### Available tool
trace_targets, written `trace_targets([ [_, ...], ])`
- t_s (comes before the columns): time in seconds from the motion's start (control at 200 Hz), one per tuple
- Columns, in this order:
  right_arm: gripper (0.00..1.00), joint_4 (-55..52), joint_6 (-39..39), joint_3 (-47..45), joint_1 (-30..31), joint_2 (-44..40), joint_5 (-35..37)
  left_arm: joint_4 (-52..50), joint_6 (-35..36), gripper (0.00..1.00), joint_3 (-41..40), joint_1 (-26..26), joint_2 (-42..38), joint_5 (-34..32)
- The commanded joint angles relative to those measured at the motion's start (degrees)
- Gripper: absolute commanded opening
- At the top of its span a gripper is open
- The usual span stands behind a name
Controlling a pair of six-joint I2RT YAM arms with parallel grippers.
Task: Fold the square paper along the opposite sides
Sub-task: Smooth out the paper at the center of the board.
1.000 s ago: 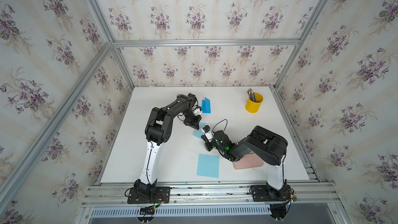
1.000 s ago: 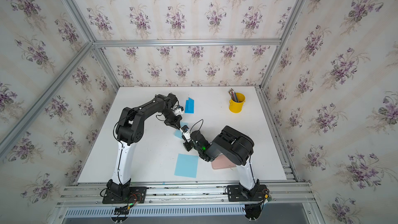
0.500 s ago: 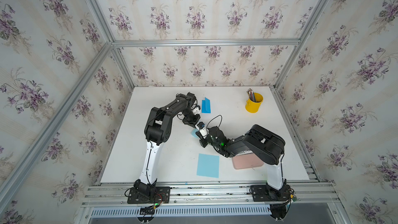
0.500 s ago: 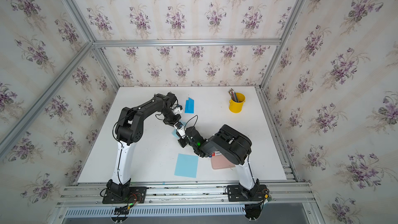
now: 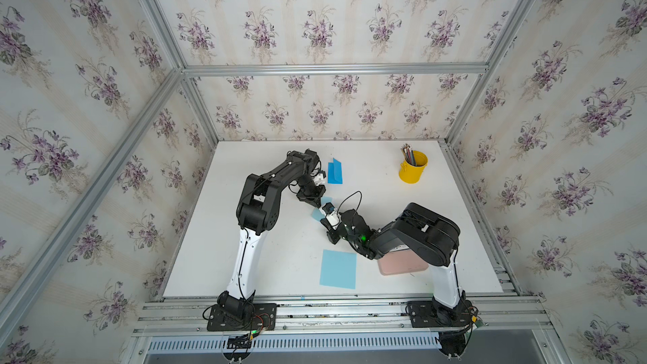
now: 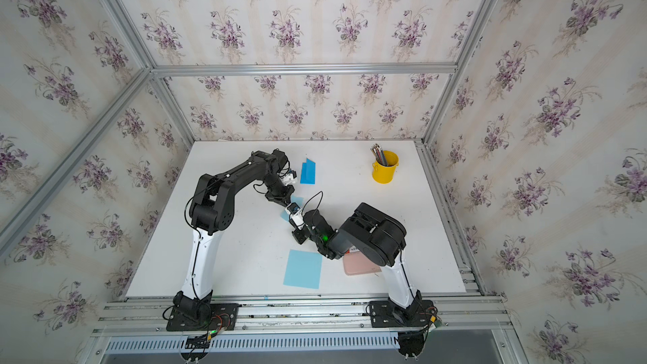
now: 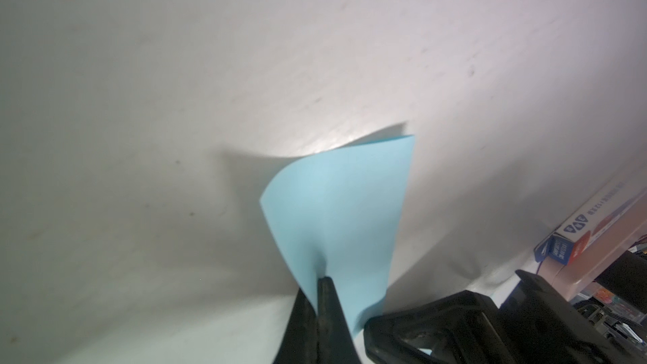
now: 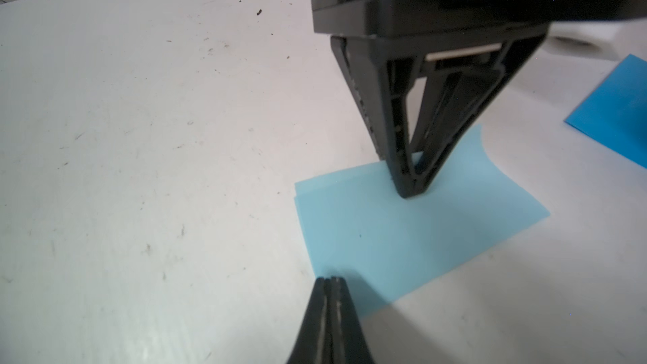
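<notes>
White table (image 5: 266,267) inside a floral-papered enclosure. Your two arms reach in and meet at mid-table.

Pink box (image 5: 402,266) lies near the front edge, partly under your right arm. Just beside it lies a flat pale-blue sheet (image 5: 338,269). Yellow cup (image 5: 413,169) with pencils stands at the back right. A darker blue folded piece (image 5: 335,172) sits toward the back, near your left wrist.

Square paper (image 8: 420,239): pale blue, mid-table, between the flat sheet and the darker piece. In both top views it is mostly hidden under the tools. It lies doubled over. Two layers show at one corner, their edges slightly off. One end curls up off the table.

Left gripper (image 8: 410,190): fingers pressed together, pinching the paper's edge between them.

Right gripper (image 8: 331,280): likewise closed, nothing clamped. Its tip sits at the paper's edge on the side away from the left gripper, close to a corner. You cannot tell whether it touches.
</notes>
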Motion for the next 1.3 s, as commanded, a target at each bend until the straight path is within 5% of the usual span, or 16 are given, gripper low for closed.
trace_targets([
  [0.0, 0.01, -3.0, -0.7, -2.3, 1.1, -4.4, 0.8, 0.6, 0.0, 0.0, 0.2, 0.1, 0.2, -1.9],
  [0.13, 0.01, 5.2, -1.9, -7.1, 0.8, -10.3, 6.0, 3.7, -2.4, 0.0, -4.0, 0.1, -1.7, 0.9],
  [0.255, 0.0, 7.3, -0.5, -3.8, -1.5, -7.6, 12.0, 12.5, -8.5, 0.0, -12.7, -0.1, -6.9, 2.0],
  [0.584, 0.0, -8.6, 12.3, 14.6, -5.3, 2.6, 6.5, 26.6, -22.6, 0.0, -25.7, -0.4, -13.5, 2.7],
  [1.294, 0.0, -11.0, 16.3, 13.5, -7.1, 7.0, 8.5, 29.6, -24.1, 0.0, -30.5, -0.4, -14.6, 1.8],
])
